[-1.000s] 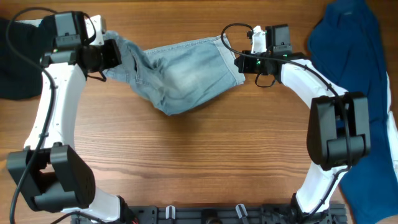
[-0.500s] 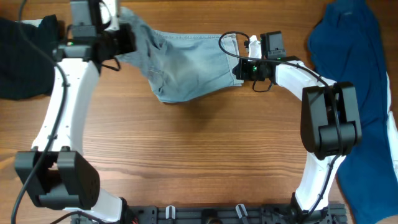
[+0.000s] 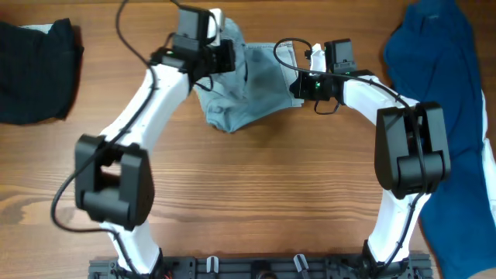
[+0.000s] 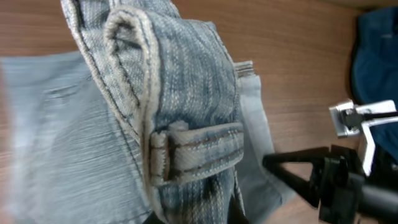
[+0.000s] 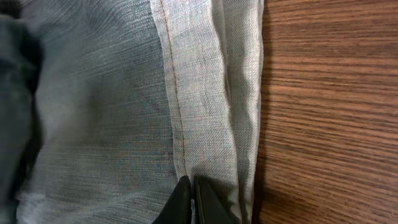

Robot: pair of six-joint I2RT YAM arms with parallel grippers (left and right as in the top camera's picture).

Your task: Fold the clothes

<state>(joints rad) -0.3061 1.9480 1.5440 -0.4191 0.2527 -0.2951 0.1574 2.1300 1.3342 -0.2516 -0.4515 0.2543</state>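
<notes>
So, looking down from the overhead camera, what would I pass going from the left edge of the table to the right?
Black cloth → denim shorts, pinched by the left gripper toward their left side and the right gripper at their right edge → blue cloth.

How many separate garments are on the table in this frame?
3: the denim shorts at top centre, a black garment at the top-left edge, a blue garment along the right edge. Both side ones run out of frame, so more may be hidden.
</notes>
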